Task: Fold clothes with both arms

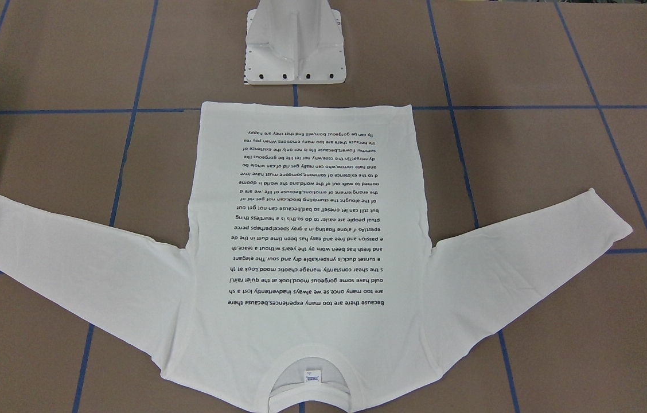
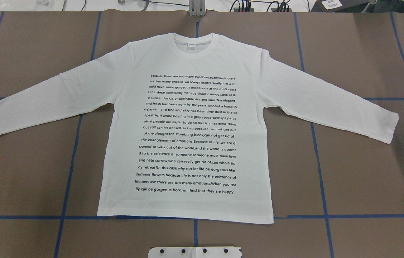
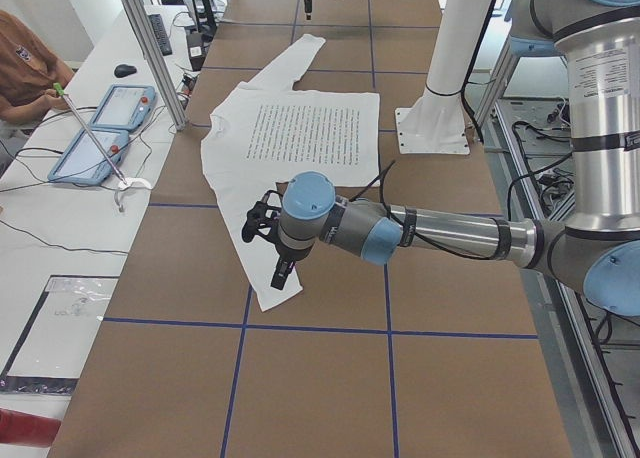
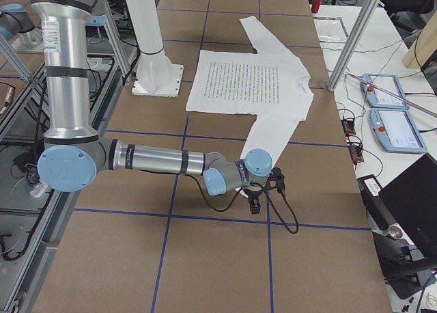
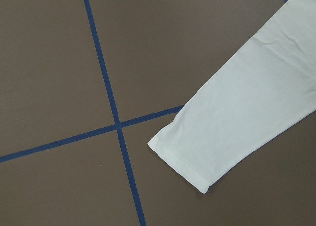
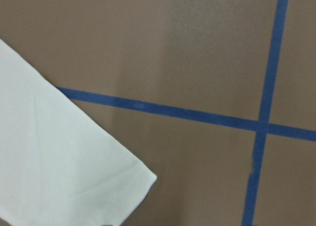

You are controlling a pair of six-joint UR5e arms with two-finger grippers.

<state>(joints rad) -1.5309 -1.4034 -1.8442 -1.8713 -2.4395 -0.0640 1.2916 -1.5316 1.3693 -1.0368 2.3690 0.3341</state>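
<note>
Shirt first: it looks like thin, soft, light cotton, so I'd expect it to sag and drag rather than hold any shape when lifted.

The left end effector hangs high over one cuff, seen in the middle of the left side view. Its wrist camera shows that cuff in the lower right of the frame, but no fingers, though they are apart. The right end effector sits just past the other cuff, not touching it. Only a dark sliver of it shows at the right edge of the overhead view, but it is open too.

The shirt lies flat on the brown worktop, print side up, with both sleeves spread out to the sides. Its collar is at the top of the overhead frame and its hem is near the white pedestal. Blue tape lines cross the worktop beneath it.

A pinch at each cuff edge seems the sensible hold. The fingers would need to press into the worktop to catch both layers of cloth. One-sided pulling would likely skew the whole body.
</note>
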